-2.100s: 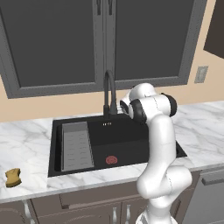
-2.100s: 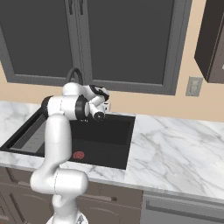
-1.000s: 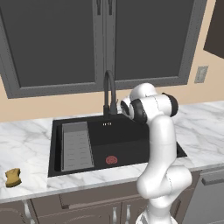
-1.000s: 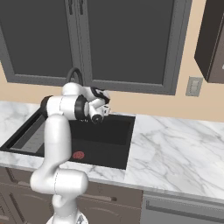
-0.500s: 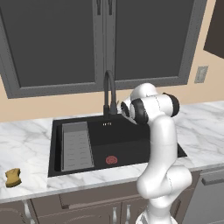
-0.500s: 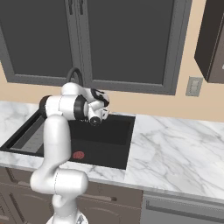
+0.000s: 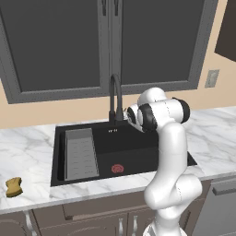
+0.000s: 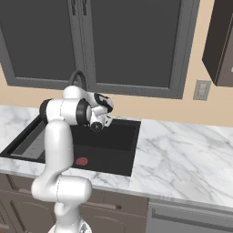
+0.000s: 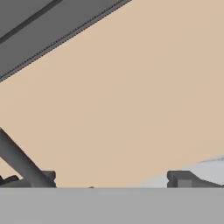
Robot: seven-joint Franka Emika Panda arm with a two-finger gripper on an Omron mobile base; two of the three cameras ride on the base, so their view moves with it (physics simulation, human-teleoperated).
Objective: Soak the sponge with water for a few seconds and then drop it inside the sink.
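Note:
The sponge (image 7: 14, 186), a small yellow-brown block, lies on the marble counter far left of the sink (image 7: 133, 150), well away from the arm. The sink is a black basin with a red-ringed drain (image 7: 118, 168) and a tall black arched faucet (image 7: 114, 99). My gripper (image 7: 131, 115) hovers over the back of the basin, just right of the faucet's base, pointing at the beige wall. In the hand view my gripper (image 9: 116, 179) is open with nothing between its fingertips (image 9: 183, 179), and the faucet's pipe (image 9: 17, 162) slants past at the left. The water is out of view.
A grey ribbed rack (image 7: 80, 154) fills the basin's left part. Dark cabinet doors (image 7: 110, 41) hang above the wall behind the faucet. Marble counter (image 8: 182, 150) stretches right of the sink, with a wall outlet (image 8: 201, 96) above it.
The hand has edged slightly left towards the faucet. The sponge has stayed where it lies.

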